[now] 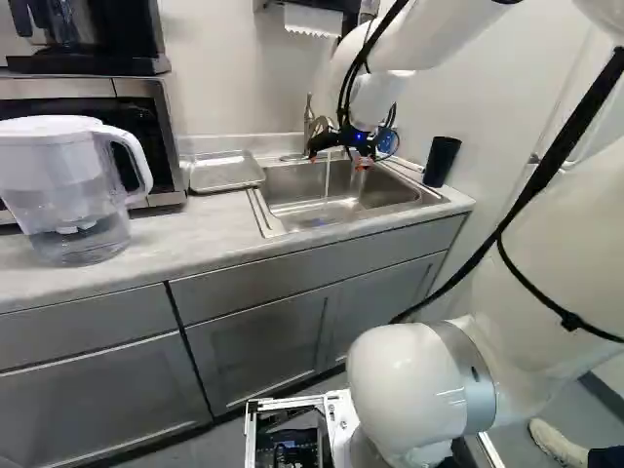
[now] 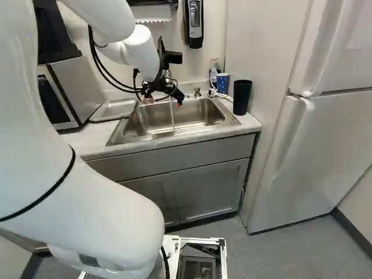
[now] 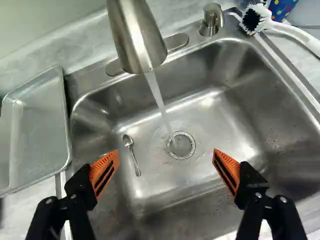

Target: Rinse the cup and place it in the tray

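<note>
Two cups stand on the desk [image 1: 156, 219] beside the sink [image 3: 235, 120], and which one the task means cannot be told. The black cup [image 2: 242, 97] is upright at the sink's right side in both base views; it is tall, plain and dark all over, widening from a narrower foot to its mouth. The blue cup [image 2: 222, 82] stands near the sink's back right corner in the right base view; it is shorter, and the wrist view shows coloured dots on its blue side. The tray [image 3: 40, 125] lies at the other side of the sink, its near edge against or just beside the sink's rim: shallow, silvery metal, with a raised rim and rounded corners.

The hand [image 2: 164, 101] is over the sink. In the wrist view the hand [image 3: 166, 171] is released, its orange pads [image 3: 104, 172] spread wide with nothing between them. Water runs from the tap [image 3: 137, 40] into the sink, onto the drain [image 3: 181, 145]. A small metal spoon [image 3: 132, 152] lies on the sink's floor. A white-handled brush [image 3: 256, 19] is at the sink's rim near the blue cup.
</note>
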